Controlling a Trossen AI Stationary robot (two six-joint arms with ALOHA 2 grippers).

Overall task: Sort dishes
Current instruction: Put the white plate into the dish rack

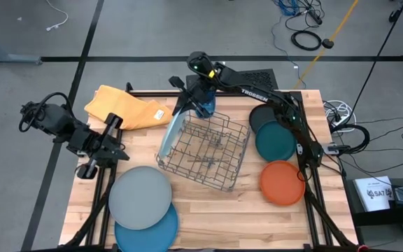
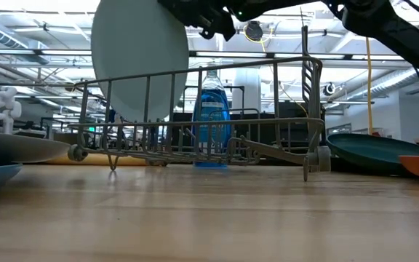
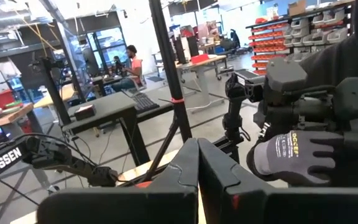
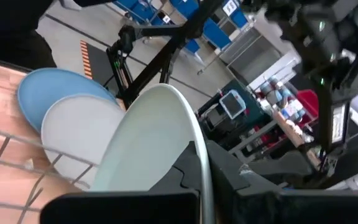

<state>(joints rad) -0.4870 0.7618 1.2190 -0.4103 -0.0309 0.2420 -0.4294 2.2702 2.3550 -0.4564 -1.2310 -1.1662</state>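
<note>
I see my right gripper (image 1: 185, 98) clamped on the rim of the light blue plate (image 1: 171, 131), a pale, smooth round disc held on edge at the wire rack's (image 1: 208, 150) left side. The grey plate (image 1: 140, 197) lies flat on the blue plate (image 1: 149, 229), near the rack's front-left. My left gripper (image 1: 115, 148), fingers together, waits left of the rack.

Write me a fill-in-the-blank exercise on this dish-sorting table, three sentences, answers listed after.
1. The right gripper holds the light blue plate on edge over the ____ rack.
2. On the table's left, the grey plate lies on top of the ____ plate.
3. The dish nearest the table's front on the right side is the ____ plate.

Missing words: wire; blue; orange
</note>
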